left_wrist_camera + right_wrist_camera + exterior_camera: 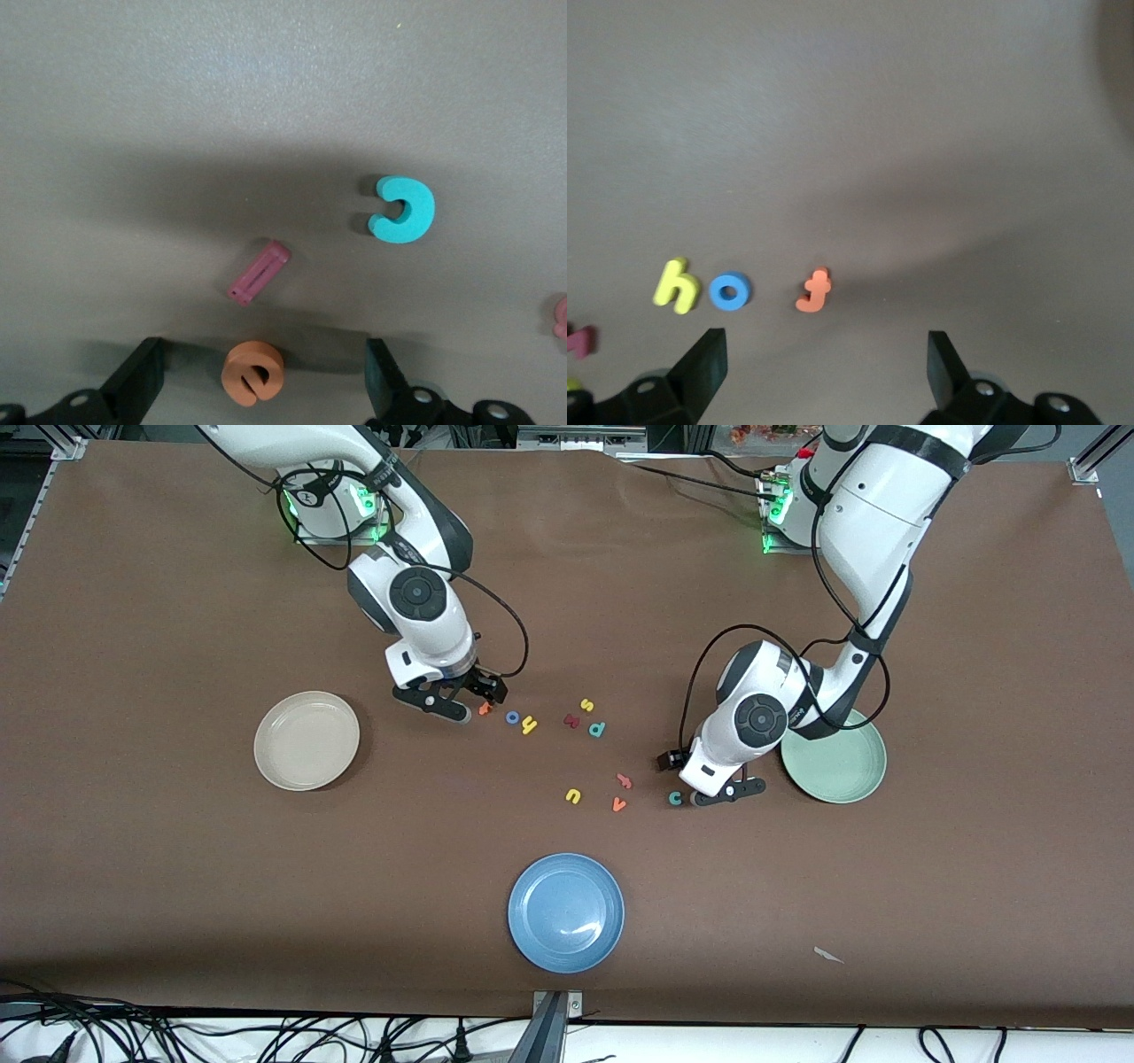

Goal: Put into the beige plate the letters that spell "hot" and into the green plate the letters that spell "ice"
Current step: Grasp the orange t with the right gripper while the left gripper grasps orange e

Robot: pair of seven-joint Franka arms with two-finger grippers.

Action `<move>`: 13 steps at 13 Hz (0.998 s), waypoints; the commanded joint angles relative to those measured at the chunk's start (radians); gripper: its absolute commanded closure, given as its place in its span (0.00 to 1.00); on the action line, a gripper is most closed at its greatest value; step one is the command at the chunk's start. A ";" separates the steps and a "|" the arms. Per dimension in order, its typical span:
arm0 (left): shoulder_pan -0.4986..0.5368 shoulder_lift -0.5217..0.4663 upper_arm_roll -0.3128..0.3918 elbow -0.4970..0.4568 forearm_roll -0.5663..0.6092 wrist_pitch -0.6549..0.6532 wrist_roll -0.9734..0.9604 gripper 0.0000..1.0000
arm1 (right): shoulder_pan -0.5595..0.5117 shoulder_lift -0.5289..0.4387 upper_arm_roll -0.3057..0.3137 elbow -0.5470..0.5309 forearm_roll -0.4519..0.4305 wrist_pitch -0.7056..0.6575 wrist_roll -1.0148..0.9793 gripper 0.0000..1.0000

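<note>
Over the t (816, 291) and e (253, 374) — both claws gape wide, holding nothing.

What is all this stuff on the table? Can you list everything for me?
table: one, brown, under everything
beige plate: one, toward the right arm's end, nothing in it
green plate: one, toward the left arm's end, partly under the left arm
blue plate: one, nearest the front camera
t, o, h: one each, orange, blue, yellow, in a row by the right gripper
k, s, p: one each, dark red, yellow, teal, mid-table
u, v: yellow, orange, nearer the camera
pink letter: one, shape unclear
c, i, e: teal, maroon, orange, by the left gripper
right gripper: open, over the t
left gripper: open, low around the e
</note>
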State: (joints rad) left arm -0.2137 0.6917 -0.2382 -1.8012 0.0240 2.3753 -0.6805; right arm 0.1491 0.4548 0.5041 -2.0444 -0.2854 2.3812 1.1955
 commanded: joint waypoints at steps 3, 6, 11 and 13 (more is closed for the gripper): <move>-0.010 -0.054 0.010 -0.026 -0.022 -0.047 0.010 0.10 | 0.003 0.091 -0.002 0.013 -0.095 0.066 0.108 0.00; -0.018 -0.049 0.010 -0.026 -0.012 -0.044 0.006 0.13 | 0.004 0.125 -0.004 0.029 -0.095 0.069 0.110 0.01; -0.035 -0.041 0.013 -0.026 -0.007 -0.033 0.002 0.41 | 0.006 0.160 -0.019 0.018 -0.155 0.111 0.133 0.01; -0.032 -0.041 0.014 -0.026 -0.007 -0.031 0.004 0.47 | 0.010 0.165 -0.024 0.017 -0.156 0.113 0.136 0.04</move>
State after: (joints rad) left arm -0.2382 0.6680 -0.2371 -1.8093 0.0241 2.3405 -0.6803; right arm 0.1490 0.6047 0.4888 -2.0374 -0.4118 2.4782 1.2982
